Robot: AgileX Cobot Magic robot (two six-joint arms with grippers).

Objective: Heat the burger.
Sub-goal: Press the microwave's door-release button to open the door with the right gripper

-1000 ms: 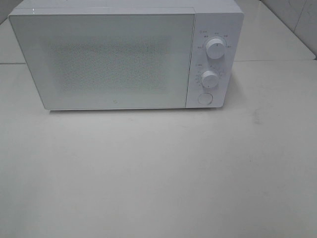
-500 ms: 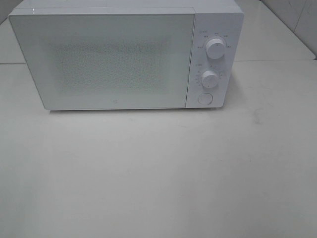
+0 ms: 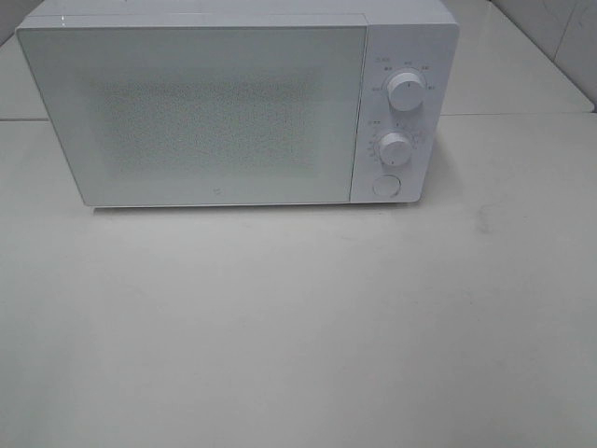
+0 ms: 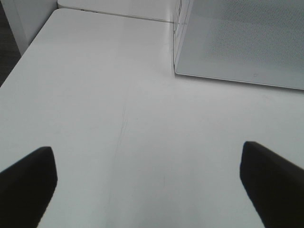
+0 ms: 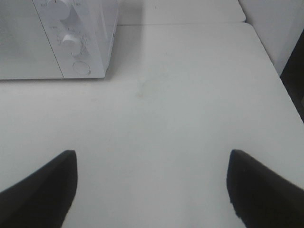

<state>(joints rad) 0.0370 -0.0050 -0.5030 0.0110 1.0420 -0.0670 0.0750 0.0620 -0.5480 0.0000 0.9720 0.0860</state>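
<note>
No object has moved since the earlier frames. The white microwave oven (image 3: 215,112) stands with its door shut at the back of the white table (image 3: 298,327), its upper knob (image 3: 406,91) and lower knob (image 3: 395,149) above a round button (image 3: 385,185). The left gripper (image 4: 148,159) and right gripper (image 5: 152,161) hover over the table, jaws spread wide, holding nothing. The burger appears in no view, so its place cannot be told.
</note>
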